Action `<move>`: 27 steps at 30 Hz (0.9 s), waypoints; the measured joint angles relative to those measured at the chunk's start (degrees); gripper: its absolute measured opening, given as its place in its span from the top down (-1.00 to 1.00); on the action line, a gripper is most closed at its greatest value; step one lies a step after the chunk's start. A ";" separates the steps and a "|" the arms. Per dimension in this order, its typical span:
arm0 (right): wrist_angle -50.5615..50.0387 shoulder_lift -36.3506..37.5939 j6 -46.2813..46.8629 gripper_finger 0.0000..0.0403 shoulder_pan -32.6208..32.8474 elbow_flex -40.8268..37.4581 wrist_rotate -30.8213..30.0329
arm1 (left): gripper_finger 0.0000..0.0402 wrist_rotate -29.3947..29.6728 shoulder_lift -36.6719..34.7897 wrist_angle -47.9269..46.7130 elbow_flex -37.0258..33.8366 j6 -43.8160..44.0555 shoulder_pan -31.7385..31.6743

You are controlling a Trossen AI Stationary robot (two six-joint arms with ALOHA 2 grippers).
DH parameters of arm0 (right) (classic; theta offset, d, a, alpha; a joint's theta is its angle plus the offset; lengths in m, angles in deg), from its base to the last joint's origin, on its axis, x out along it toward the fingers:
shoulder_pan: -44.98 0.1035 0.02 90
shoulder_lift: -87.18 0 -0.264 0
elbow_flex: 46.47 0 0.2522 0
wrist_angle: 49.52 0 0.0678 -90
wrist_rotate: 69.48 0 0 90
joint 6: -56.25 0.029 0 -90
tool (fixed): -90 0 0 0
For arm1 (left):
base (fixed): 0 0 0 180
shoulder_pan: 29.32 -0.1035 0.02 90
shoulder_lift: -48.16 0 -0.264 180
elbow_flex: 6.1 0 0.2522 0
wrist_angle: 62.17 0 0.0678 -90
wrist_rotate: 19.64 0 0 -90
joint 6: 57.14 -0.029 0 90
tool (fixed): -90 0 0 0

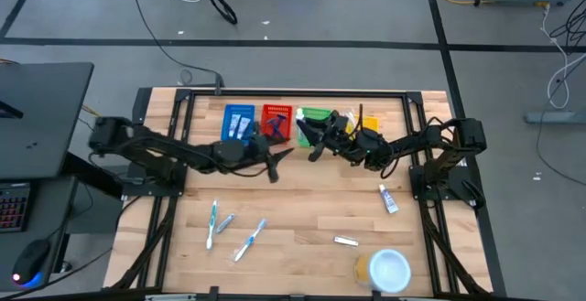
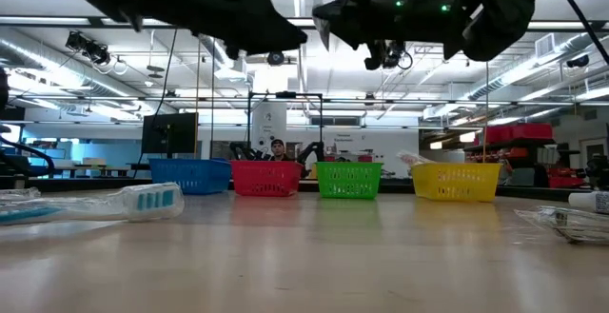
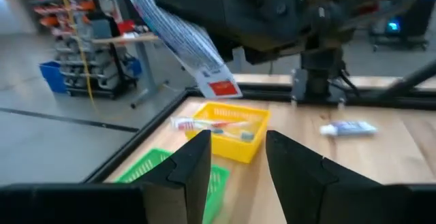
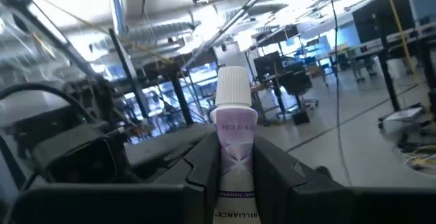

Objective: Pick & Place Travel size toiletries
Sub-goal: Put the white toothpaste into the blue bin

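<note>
Carrying a white tube (image 4: 234, 149) above the green basket (image 1: 314, 120), the right end effector (image 4: 235, 173) grips it; the left end effector (image 3: 235, 159) is open; several toiletries (image 1: 222, 223) remain on the desk (image 1: 302, 209).

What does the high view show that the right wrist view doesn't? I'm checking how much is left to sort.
Only the high view shows the toothbrushes lying loose on the table, a small tube, the round white container and the four baskets. Only the right wrist view shows the held tube's white cap and purple label close up. Both show the right gripper raised, shut on that tube.
</note>
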 joint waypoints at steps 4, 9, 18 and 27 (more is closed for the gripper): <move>-2.86 0.00 -3.25 0.62 0.02 0.67 -4.13 | 0.31 5.25 6.53 10.25 0.80 -0.01 0.65; -3.83 0.00 -4.75 0.62 0.00 0.67 -7.64 | 0.39 7.01 9.15 11.38 2.88 0.85 0.79; -4.72 0.00 -6.37 0.62 0.00 0.67 -4.53 | 0.45 3.92 9.40 11.35 5.67 3.23 0.20; -3.48 0.01 -12.67 0.62 0.09 0.67 -2.90 | 0.45 7.30 9.38 6.14 5.76 8.97 0.09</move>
